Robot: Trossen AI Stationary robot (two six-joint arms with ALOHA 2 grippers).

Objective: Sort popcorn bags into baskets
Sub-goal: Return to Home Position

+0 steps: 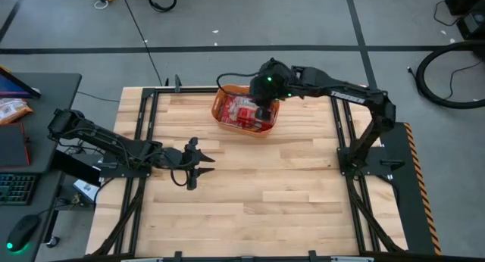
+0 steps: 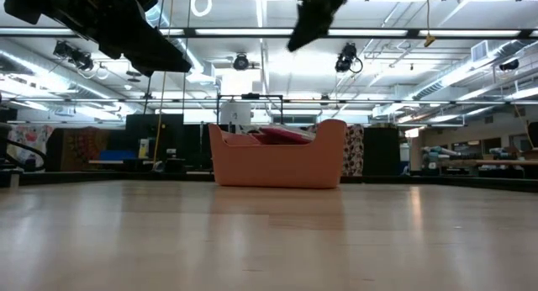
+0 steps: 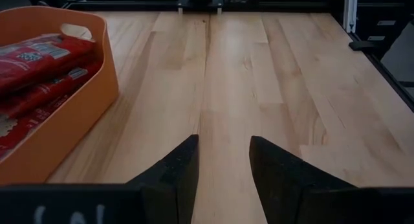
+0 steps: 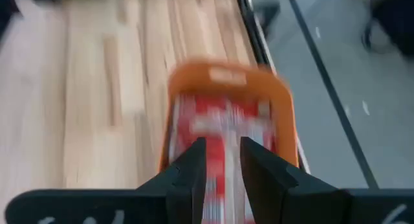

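The orange basket (image 1: 227, 118) stands on the table near its far edge, its floor flat on the wood. Several red popcorn bags (image 1: 244, 110) lie inside it, and their tops show over the rim in the low view (image 2: 284, 134). My right gripper (image 4: 223, 145) hangs open above the basket, clear of the bags, with nothing between its fingers. It is also seen from overhead (image 1: 263, 113) and in the low view (image 2: 313, 22). My left gripper (image 3: 223, 143) waits open above bare wood at the table's left (image 1: 206, 160), the basket (image 3: 58, 120) off to its side.
Black frame rails (image 1: 148, 133) run along the table's left, right and far edges. Bare wood (image 1: 273, 194) stretches across the middle and near side of the table. A desk (image 1: 30, 110) with a keyboard stands beyond the left edge.
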